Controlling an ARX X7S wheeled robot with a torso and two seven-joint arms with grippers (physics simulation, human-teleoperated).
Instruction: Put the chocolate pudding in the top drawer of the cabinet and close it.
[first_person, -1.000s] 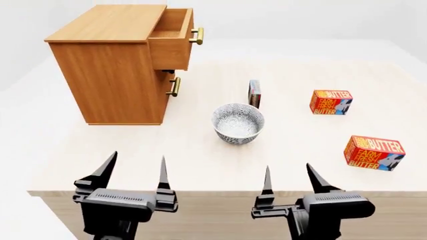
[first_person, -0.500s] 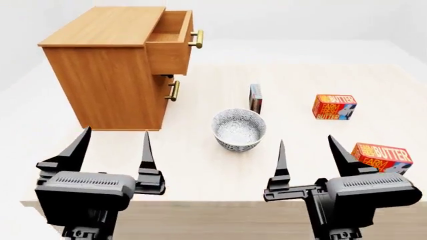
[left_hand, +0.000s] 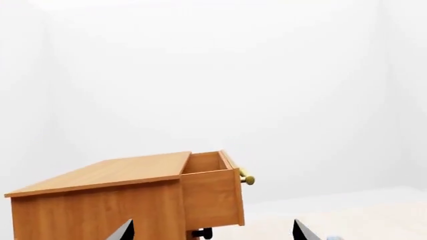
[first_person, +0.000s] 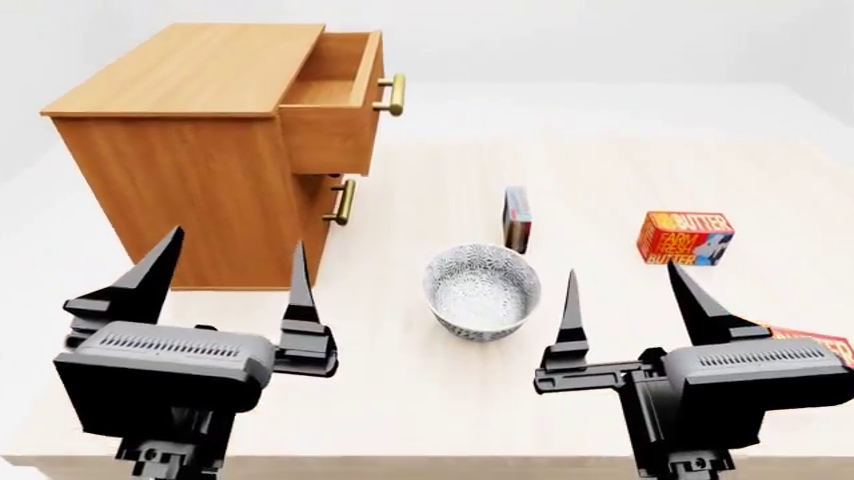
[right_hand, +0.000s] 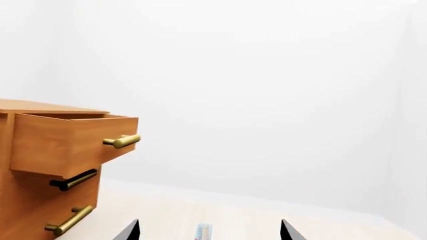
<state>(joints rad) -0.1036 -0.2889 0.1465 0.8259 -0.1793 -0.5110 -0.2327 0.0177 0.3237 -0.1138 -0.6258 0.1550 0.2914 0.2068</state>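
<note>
The cabinet (first_person: 200, 150) stands on the desk (first_person: 601, 180), and serves here as the landmark. Its top drawer (first_person: 334, 100) is pulled out, with nothing visible in the part of its inside that shows; the brass handle (first_person: 391, 94) faces away from the cabinet body. The lower drawer (first_person: 324, 210) sits pushed in beneath it.

The chocolate pudding (first_person: 517, 219) stands on edge on the desk, out in front of the cabinet's drawer side and well apart from it. A patterned bowl (first_person: 482, 291) sits near the pudding, on the robot's side of it, not touching. A butter box (first_person: 685, 238) lies farther from the cabinet than the pudding, and a second butter box (first_person: 811, 345) shows only partly behind the right arm.

The left claw (first_person: 227, 290) hangs close to the cabinet's near corner, its fingers spread wide and holding nothing. The right claw (first_person: 627, 305) hovers beyond the bowl from the cabinet, likewise spread wide and empty.
</note>
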